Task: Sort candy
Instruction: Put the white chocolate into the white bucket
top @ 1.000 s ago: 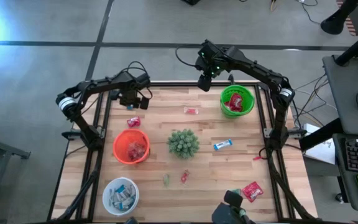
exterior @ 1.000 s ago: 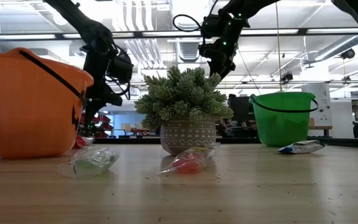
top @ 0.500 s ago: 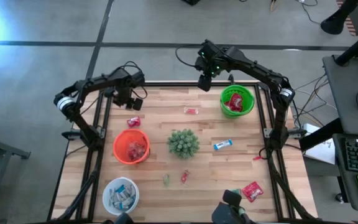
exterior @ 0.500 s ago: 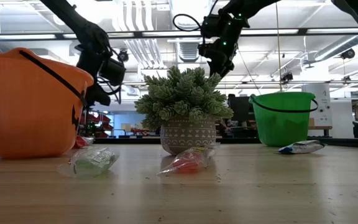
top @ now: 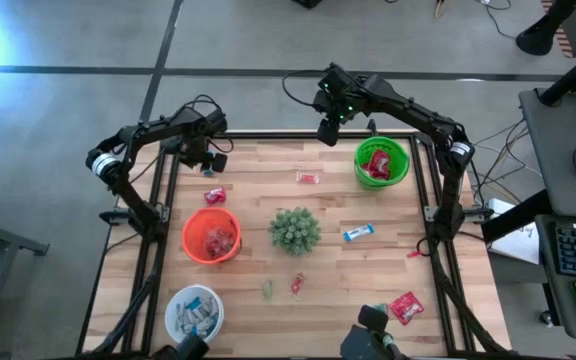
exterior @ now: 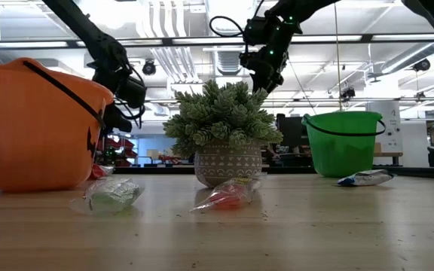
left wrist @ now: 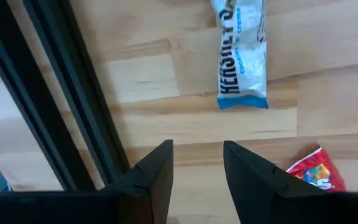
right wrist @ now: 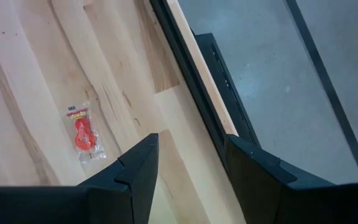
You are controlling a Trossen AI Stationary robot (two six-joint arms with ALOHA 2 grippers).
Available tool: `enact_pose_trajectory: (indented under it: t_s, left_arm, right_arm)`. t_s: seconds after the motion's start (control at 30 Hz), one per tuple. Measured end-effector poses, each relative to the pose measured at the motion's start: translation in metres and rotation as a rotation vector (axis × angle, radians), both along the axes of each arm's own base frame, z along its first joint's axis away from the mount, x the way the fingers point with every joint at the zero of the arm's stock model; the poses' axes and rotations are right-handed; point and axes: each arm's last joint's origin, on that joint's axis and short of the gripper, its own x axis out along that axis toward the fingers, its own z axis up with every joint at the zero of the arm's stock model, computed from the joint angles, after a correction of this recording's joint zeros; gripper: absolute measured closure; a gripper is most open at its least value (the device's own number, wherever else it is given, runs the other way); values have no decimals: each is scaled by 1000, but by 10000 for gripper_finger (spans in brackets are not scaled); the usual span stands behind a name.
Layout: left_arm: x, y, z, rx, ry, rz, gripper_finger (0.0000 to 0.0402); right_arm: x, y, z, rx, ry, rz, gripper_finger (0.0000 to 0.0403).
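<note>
Candy lies scattered on the wooden table: a red packet [top: 215, 195], a small red piece [top: 308, 178], a blue-and-white bar [top: 358, 233], green [top: 266, 289] and red [top: 296, 284] pieces, and a red packet [top: 406, 307]. My left gripper [top: 209, 158] hangs open over the far left corner. In its wrist view its fingers point down, with another blue-and-white bar [left wrist: 241, 53] lying flat ahead of the gripper [left wrist: 197, 146]. My right gripper [top: 329, 133] waits open, high above the far edge, and its wrist view shows the small red piece [right wrist: 82, 134] on the table.
An orange bowl [top: 211, 236], a green bowl [top: 382, 163] and a white bowl [top: 194, 312] all hold candy. A spiky green potted plant [top: 295, 230] stands mid-table. Black frame rails [left wrist: 55, 106] run along the table's left edge beside my left gripper.
My left gripper has swung a little toward the table's left edge, staying at the same height and open. The right arm and all the candy have kept still.
</note>
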Motion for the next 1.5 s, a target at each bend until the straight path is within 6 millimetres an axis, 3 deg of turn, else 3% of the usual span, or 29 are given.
enact_pose_trajectory:
  t_s: [0.33, 0.67, 0.97, 1.17, 1.3, 1.5]
  left_arm:
    - [1, -1, -17, 40, -63, 20, 278]
    - [11, 4, -2, 24, -183, -90, 278]
    - [11, 1, 12, -45, -153, -195, 278]
    - [8, -1, 13, -65, -122, -166, 278]
    - [9, -2, 12, -82, -114, -250, 278]
    - [12, -4, 19, -174, -243, -219, 267]
  right_arm:
    - [0, 0, 0, 13, -10, -29, 227]
    - [0, 0, 0, 26, -20, -53, 227]
    - [2, 1, 1, 71, -71, -13, 227]
    - [3, 1, 1, 70, -78, -19, 227]
    - [3, 1, 1, 64, -74, -8, 227]
    - [3, 0, 1, 58, -77, -5, 227]
